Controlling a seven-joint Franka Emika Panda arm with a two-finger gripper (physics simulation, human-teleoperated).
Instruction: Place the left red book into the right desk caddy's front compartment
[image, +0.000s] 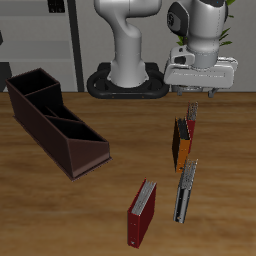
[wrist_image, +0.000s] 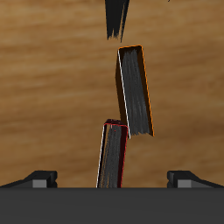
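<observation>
My jaws hang open above the left red book (wrist_image: 113, 156), which stands upright directly beneath them, touching the orange book (wrist_image: 134, 90). It looks thin, stiff and light; I'd pinch its covers near the top edge.

no readable text, labels, numbers or signs on anything

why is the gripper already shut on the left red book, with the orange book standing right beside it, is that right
Not shut: the wrist view shows the gripper open, its fingers apart on either side of the left red book, above it. The orange book does stand right beside it.
</observation>
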